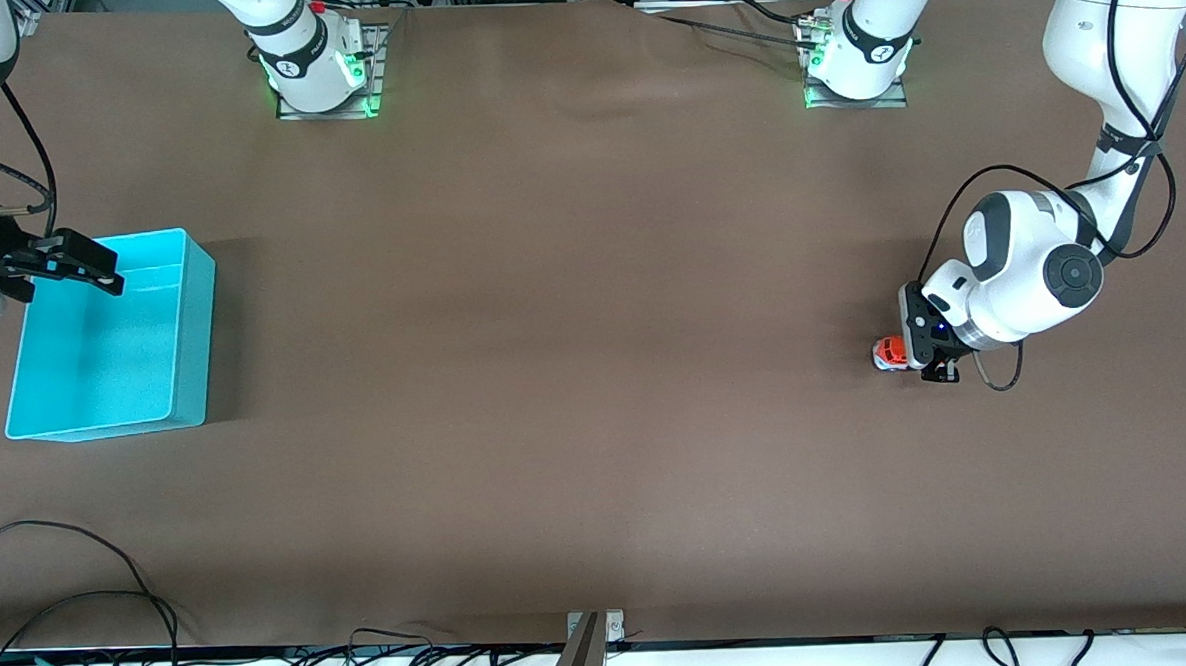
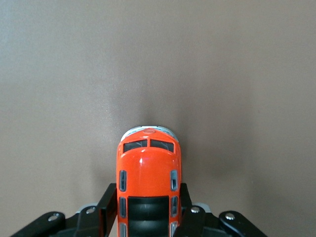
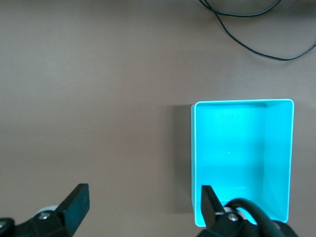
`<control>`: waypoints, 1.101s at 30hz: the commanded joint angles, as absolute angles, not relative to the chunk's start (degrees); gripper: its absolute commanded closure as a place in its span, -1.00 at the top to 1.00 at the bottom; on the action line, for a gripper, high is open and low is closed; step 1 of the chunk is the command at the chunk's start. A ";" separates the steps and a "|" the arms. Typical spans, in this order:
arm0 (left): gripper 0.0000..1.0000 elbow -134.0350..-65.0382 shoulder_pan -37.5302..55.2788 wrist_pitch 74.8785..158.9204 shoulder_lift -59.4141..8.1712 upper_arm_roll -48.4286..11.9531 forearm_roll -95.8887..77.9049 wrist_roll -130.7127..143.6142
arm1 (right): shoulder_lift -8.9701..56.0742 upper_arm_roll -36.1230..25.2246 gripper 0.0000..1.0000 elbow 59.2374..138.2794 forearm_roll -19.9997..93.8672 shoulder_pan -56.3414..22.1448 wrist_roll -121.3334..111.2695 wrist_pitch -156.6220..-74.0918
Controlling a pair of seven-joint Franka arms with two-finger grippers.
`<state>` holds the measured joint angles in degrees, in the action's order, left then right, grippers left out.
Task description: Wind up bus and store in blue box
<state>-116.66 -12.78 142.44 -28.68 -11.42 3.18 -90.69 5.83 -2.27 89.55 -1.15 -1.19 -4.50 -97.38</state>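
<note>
The small orange bus (image 1: 888, 352) stands on the brown table toward the left arm's end. My left gripper (image 1: 932, 356) is low at the table, its fingers pressed against both sides of the bus. In the left wrist view the bus (image 2: 148, 173) sits between the two black fingers (image 2: 109, 197) of the left gripper (image 2: 147, 191), with its white-grey front pointing away. The blue box (image 1: 103, 354) lies empty at the right arm's end of the table. My right gripper (image 1: 98, 269) hangs open and empty over the box's edge. The right wrist view shows the box (image 3: 242, 148) below the right gripper (image 3: 144, 192).
Black cables (image 1: 84, 605) lie along the table edge nearest the front camera, and one cable (image 3: 247, 29) shows beside the box. The two arm bases (image 1: 321, 75) stand along the table edge farthest from the front camera. Wide brown tabletop lies between the bus and the box.
</note>
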 commanded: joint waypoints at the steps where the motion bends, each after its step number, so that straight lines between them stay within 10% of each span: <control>1: -0.58 -116.81 -14.58 144.23 -32.34 -11.43 2.11 -91.76 | 6.50 -2.29 1.00 88.07 -0.79 -1.32 -3.87 -97.03; 33: -0.58 -111.53 -28.65 144.14 -38.41 -10.81 2.64 -108.28 | 6.50 -2.29 1.00 88.07 -0.79 -1.32 -3.87 -97.03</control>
